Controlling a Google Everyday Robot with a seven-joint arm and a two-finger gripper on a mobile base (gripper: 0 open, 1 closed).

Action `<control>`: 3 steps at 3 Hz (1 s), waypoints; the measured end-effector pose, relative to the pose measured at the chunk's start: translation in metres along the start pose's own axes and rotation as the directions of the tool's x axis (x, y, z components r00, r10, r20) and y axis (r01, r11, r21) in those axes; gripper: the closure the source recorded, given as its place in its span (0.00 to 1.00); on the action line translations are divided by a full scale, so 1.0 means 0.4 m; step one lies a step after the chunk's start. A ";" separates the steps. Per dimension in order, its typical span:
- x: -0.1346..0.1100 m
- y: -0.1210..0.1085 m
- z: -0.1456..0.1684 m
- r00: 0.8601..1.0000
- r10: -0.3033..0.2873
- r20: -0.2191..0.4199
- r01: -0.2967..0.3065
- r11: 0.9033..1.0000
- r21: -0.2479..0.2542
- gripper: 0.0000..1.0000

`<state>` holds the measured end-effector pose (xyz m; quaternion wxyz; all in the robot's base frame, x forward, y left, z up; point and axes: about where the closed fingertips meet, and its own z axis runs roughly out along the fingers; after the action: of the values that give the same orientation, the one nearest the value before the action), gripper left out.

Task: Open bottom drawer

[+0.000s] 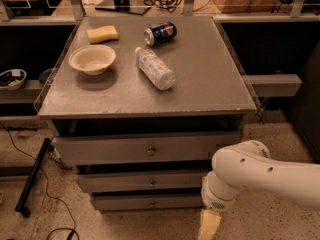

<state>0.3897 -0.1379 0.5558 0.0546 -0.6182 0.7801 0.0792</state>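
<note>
The bottom drawer (145, 202) is the narrowest grey front at the foot of the cabinet, shut, with a small round knob (151, 203) at its centre. Above it sit the mid-width drawer (142, 181) and the widest top drawer (145, 150). My white arm (255, 176) comes in from the right. My gripper (208, 227) hangs at the bottom edge of the camera view, just right of the bottom drawer and to the right of its knob, only its cream-coloured upper part showing.
On the cabinet top (210, 79) lie a plastic bottle (155, 68), a tipped soda can (160, 33), a bowl (92, 59) and a yellow sponge (102, 33). A black bar (32, 176) and a cable lie on the floor at left. Shelves flank both sides.
</note>
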 end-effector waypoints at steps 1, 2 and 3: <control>0.034 -0.002 0.077 0.999 0.047 0.010 -0.047 0.999 -0.022 0.00; 0.062 -0.034 0.145 0.995 0.102 -0.004 -0.102 0.995 -0.006 0.00; 0.075 -0.070 0.202 0.989 0.149 -0.015 -0.149 0.989 0.002 0.00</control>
<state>0.4088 -0.1572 0.4694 0.0429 -0.5587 0.8246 0.0783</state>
